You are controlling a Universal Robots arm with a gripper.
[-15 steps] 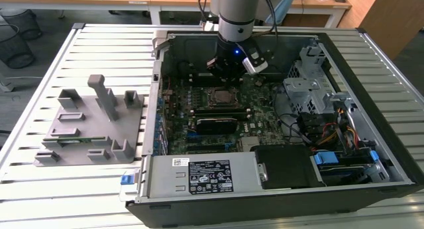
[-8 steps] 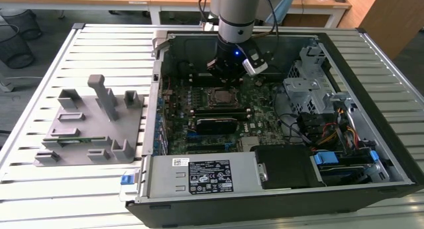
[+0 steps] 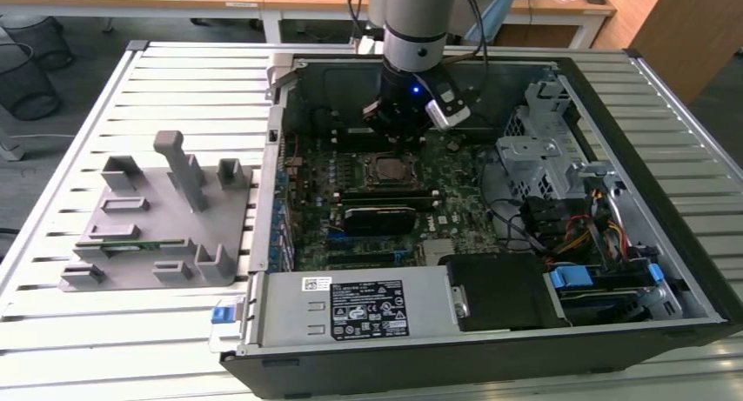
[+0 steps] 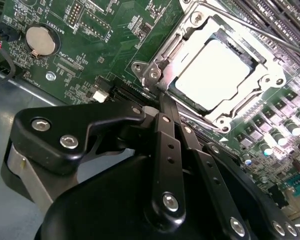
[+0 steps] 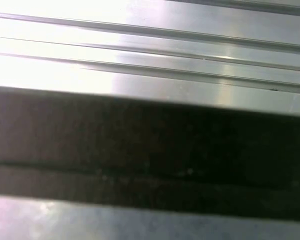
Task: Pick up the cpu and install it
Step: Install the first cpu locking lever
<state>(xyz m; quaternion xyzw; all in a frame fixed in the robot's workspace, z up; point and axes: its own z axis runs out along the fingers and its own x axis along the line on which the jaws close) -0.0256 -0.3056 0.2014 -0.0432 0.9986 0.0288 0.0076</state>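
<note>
Silver-topped cpu (image 4: 215,75) lay seated in its socket frame (image 4: 162,60); installing looked nearly done. The gripper (image 3: 395,133) hovered just above, its pincer shut and empty.

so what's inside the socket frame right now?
The cpu sits inside the socket frame, its shiny top facing up. What lies beneath it is covered. The gripper hangs just beside the frame.

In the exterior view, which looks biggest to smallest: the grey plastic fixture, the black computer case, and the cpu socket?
1. Computer case, by far the largest.
2. Grey plastic fixture on the slatted table.
3. Cpu socket on the motherboard, much the smallest.
</note>
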